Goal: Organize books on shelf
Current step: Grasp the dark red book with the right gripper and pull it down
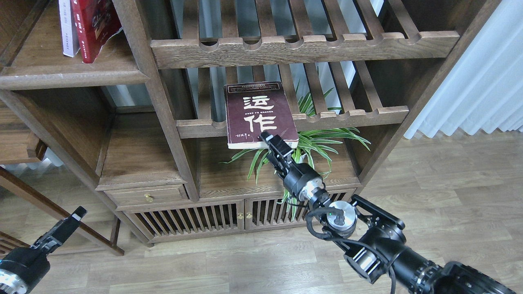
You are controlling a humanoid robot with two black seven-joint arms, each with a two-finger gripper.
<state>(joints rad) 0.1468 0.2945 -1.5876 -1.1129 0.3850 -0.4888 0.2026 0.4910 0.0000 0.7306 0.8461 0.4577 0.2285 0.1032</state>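
The dark maroon book (259, 114) with big white characters lies flat on a slatted rack (351, 115), its near end overhanging the notched front rail. My right gripper (267, 137) is at the book's near edge, right of its middle, and its tip overlaps that edge. Its fingers cannot be told apart. The bright red book (96, 26) and the pale white-lavender book (67, 26) stand together on the solid plank shelf (73, 75) at the upper left. My left gripper (75, 214) hangs low at the left, far from the books, dark and small.
A potted spider plant (314, 143) stands on the cabinet top right under the maroon book and beside my right wrist. Another slatted rack (306, 45) is above. An upright post (155, 94) separates the racks from the plank shelf. A white curtain (478, 81) hangs at the right.
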